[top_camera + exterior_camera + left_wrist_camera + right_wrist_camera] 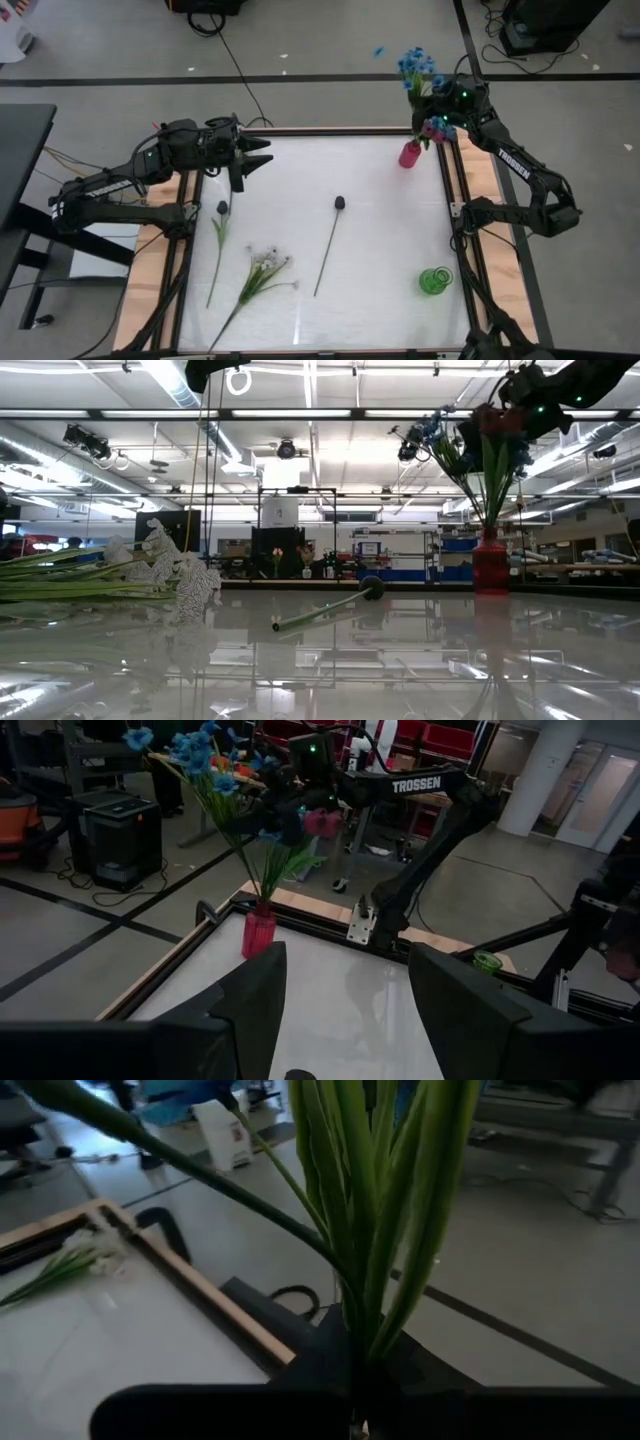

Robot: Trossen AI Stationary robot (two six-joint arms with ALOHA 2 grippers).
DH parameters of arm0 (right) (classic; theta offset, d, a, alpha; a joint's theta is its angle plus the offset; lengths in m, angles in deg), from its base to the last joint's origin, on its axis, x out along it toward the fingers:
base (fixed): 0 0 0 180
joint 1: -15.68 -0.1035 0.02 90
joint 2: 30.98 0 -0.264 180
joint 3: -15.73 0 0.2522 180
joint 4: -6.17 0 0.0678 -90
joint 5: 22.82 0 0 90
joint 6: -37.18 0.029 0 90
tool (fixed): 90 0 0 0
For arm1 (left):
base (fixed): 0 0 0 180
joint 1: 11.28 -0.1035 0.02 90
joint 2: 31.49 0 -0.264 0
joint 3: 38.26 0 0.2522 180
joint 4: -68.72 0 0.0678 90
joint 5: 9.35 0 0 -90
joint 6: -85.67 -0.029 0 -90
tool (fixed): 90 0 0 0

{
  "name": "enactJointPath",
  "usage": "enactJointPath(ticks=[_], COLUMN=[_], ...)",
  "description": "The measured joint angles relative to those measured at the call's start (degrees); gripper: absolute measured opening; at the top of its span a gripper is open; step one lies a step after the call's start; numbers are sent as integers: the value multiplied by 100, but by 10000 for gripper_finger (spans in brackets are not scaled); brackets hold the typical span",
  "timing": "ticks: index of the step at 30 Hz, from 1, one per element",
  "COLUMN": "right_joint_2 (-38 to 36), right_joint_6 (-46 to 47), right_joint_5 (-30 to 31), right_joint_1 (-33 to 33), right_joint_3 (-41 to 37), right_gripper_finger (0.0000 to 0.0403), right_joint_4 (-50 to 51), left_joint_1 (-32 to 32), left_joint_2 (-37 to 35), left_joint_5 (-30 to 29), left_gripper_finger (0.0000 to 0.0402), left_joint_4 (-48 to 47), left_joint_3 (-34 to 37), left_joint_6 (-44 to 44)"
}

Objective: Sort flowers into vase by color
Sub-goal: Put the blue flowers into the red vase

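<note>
A bunch of blue flowers (413,66) stands with its green stems in the red vase (410,155) at the table's far right. My right gripper (437,128) is shut on the bunch just above the vase, and a red-pink bud (320,820) shows beside its fingers. On the table lie two dark-budded flowers (222,208) (340,203) and a white cluster flower (266,264), each flat on its stem. My left gripper (262,152) hovers open at the far left, holding nothing. A green vase (435,280) stands at the near right. My right gripper pinches the bunch's green stems and leaves (365,1330) between its two fingers, a little above the vase mouth. It comes in nearly level from the table's far right corner. The stems rise upright past the fingers, and their lower ends (262,905) stand in the red vase.
The wooden frame rail (455,190) runs along the table's right side beside both vases. The white tabletop (380,230) lies bare between the lying flowers and the vases. Floor cables (215,20) run beyond the far edge.
</note>
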State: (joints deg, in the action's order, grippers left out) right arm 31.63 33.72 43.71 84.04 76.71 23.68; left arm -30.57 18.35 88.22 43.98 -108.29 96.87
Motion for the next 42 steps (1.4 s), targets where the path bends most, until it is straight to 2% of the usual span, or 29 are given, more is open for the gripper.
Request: enactJointPath(ticks=[9,13,20,34,42], right_joint_2=[-3,0,0,0,0], right_joint_6=[-493,-371,-112,676,364], right_joint_5=[-957,-1080,-1440,-2180,-2253], right_joint_1=[0,0,0,-2,-277], right_joint_3=[-226,-521,-510,183,1090], right_gripper_finger=[12,12,12,14,14], right_joint_4=[-81,-473,-1127,-1597,-1507], left_joint_1=[0,0,2,2,1], left_joint_2=[1,2,0,0,1], left_joint_5=[0,0,0,0,0], left_gripper_finger=[218,218,218,218,218], left_joint_4=[-2,-2,-1,0,0], left_joint_3=[-1,-2,-2,-2,-1], left_joint_6=[2,2,2,4,4])
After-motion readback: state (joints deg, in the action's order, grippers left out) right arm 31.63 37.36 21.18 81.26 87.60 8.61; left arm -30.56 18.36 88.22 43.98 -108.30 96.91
